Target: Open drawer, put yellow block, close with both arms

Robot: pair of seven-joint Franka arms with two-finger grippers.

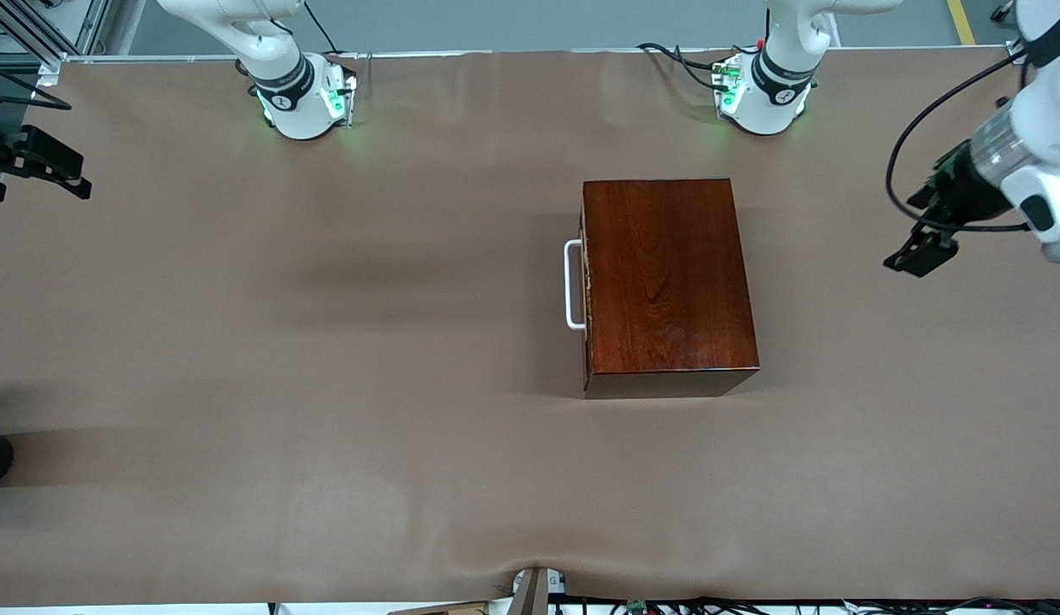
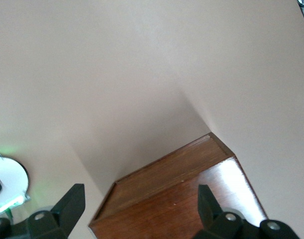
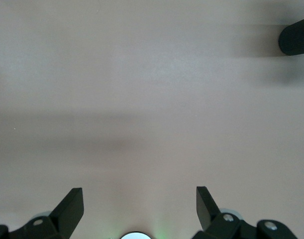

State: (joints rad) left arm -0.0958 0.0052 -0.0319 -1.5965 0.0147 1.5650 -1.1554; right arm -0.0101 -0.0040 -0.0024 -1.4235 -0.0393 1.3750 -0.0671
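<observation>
Drawer (image 1: 586,286) with white U-shaped bar handle (image 1: 572,284) is seen shut in the glossy reddish-brown wooden box (image 1: 666,278), frame centre. Left gripper (image 1: 921,248) and right gripper (image 3: 139,209) are held with jaws open over the brown counter (image 1: 282,342).

A robotics lab: two white jointed robot arms on green-lit round bases (image 1: 303,102) stand along one edge of a brown paper-covered table (image 1: 325,342), with loose black cables (image 1: 905,171) and aluminium framing (image 1: 34,34) at its corners.
</observation>
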